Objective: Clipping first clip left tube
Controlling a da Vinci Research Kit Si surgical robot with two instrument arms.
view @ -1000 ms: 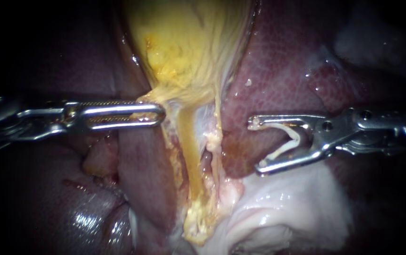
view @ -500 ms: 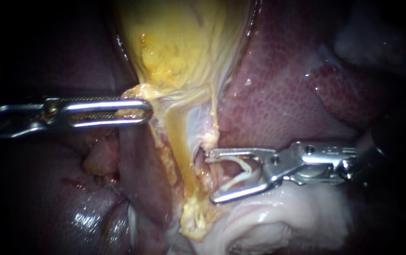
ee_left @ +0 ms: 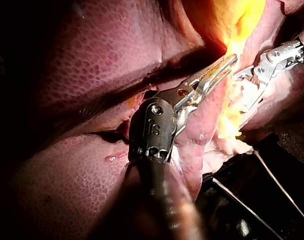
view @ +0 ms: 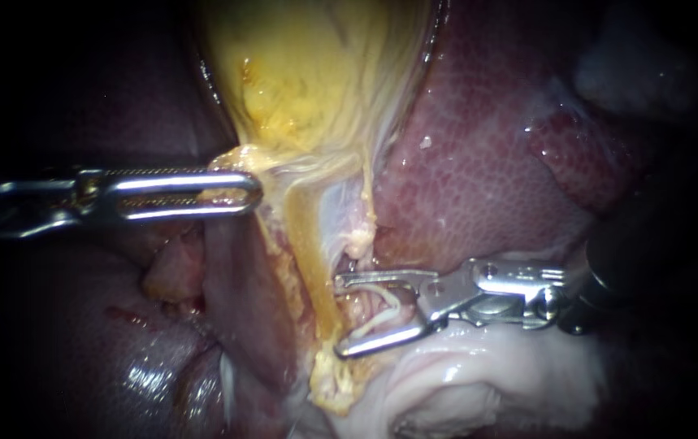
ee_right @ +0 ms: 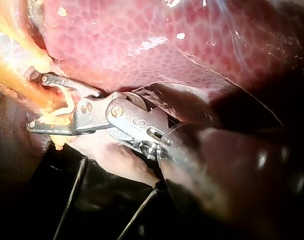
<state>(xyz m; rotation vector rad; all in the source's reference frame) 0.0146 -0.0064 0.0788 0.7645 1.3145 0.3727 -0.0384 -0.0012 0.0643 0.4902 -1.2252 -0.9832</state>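
The yellow gallbladder (view: 316, 73) hangs over the dark red liver (view: 487, 162). My left instrument (view: 239, 193) is shut on the gallbladder's lower edge and holds it out to the left; it is also seen shut on yellow tissue in the left wrist view (ee_left: 224, 65). A yellow tube (view: 308, 252) runs down from the gallbladder, with a thinner pale strand (view: 365, 211) to its right. My right instrument (view: 339, 317) (ee_right: 38, 102) stands open with a white clip (view: 385, 313) (ee_right: 67, 107) in it. Its jaws straddle the tissue at the strand's lower end, and their tips reach the yellow tube's right edge.
Pale white tissue (view: 479, 374) lies under my right instrument. A liver lobe (view: 243, 293) rises left of the tube, with wet liver surface (view: 145, 374) below it. Black sheeting and thin wires (ee_right: 77, 190) show beneath the organ.
My right instrument has moved down and to the left, from over the liver to the tissue beside the yellow tube, jaws still open with the clip. My left instrument pulled slightly left.
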